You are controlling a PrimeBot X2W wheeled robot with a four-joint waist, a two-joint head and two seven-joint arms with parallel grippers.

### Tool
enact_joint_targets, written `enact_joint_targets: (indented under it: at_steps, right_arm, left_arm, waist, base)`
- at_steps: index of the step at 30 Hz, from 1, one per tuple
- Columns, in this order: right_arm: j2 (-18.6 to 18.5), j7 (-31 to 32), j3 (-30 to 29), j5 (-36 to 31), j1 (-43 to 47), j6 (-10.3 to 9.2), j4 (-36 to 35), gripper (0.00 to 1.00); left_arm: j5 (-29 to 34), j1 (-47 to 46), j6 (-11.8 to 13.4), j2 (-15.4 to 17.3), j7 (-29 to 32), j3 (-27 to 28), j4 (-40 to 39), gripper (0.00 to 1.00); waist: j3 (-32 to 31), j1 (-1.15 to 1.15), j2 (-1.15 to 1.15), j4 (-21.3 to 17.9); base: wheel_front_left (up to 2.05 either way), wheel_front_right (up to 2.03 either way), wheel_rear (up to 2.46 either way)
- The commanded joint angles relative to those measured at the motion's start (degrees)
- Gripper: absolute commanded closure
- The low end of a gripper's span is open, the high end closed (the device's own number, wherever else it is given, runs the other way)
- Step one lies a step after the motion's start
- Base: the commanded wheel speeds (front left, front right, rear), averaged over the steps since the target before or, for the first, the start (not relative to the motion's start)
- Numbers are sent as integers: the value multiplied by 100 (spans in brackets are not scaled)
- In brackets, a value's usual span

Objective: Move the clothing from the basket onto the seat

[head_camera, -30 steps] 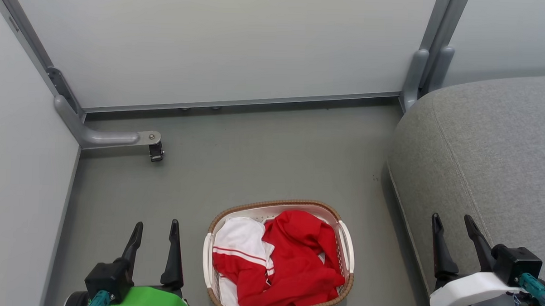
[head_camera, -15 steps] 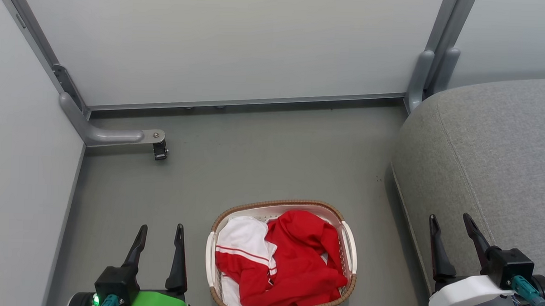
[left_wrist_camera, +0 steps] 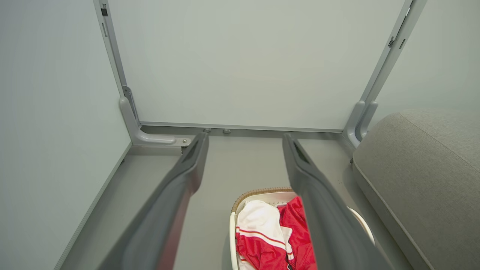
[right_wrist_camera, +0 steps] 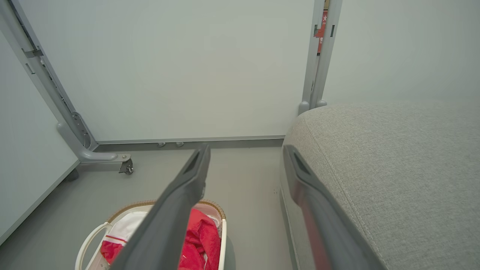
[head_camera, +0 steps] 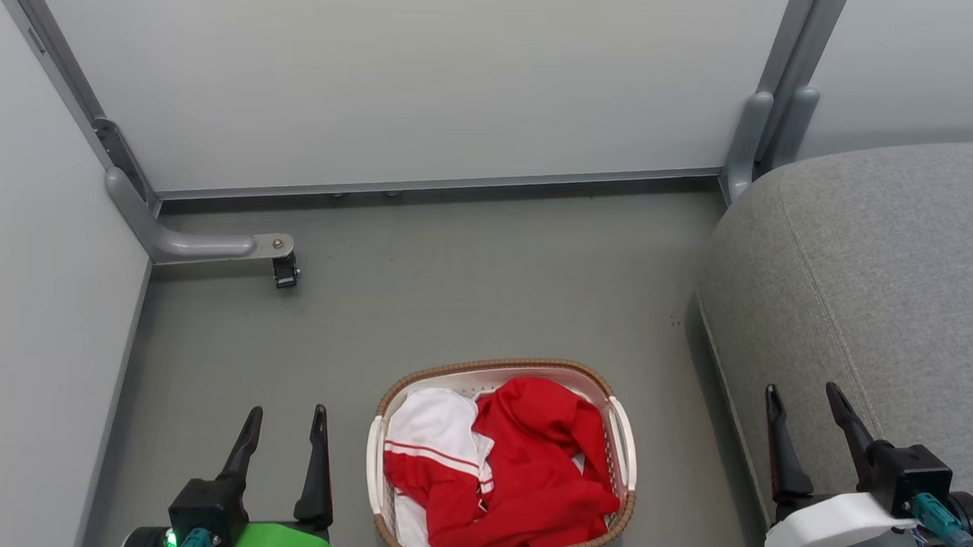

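Crumpled red clothing (head_camera: 528,469) with a white, red-striped panel fills the basket (head_camera: 495,364). The left claw (head_camera: 287,412) and right claw (head_camera: 801,390) stand spread, empty. The red sticker (right_wrist_camera: 321,28) is illegible.

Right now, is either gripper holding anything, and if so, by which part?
Nothing is held. The left gripper and the right gripper are both open and empty. The clothing lies in the basket, apart from both.

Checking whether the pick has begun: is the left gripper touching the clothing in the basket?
Apart. The head view shows the left gripper open beside the basket, with bare floor between them; the clothing lies inside the basket, nothing on it.
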Motion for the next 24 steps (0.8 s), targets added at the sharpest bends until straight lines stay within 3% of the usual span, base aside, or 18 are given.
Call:
enact_joint_targets:
  at_steps: [1, 15, 24]
  right_arm:
    - [-35, -24, -10, -20, 58, 0, -8, 0]
    - [-35, -24, -18, -42, 2, 0, -71, 0]
    - [-35, -18, -137, -128, -362, 0, -507, 0]
  left_arm:
    - [8, 38, 2, 38, -6, 10, 13, 0]
    - [43, -36, -16, 38, -6, -48, 32, 0]
    - [394, -584, -241, 35, -4, -314, 136, 0]
  waist:
    - [2, 0, 0, 2]
    - [90, 0, 0, -5]
    - [839, 0, 0, -85]
  base:
    - [0, 0, 0]
    - [0, 0, 0]
    - [0, 0, 0]
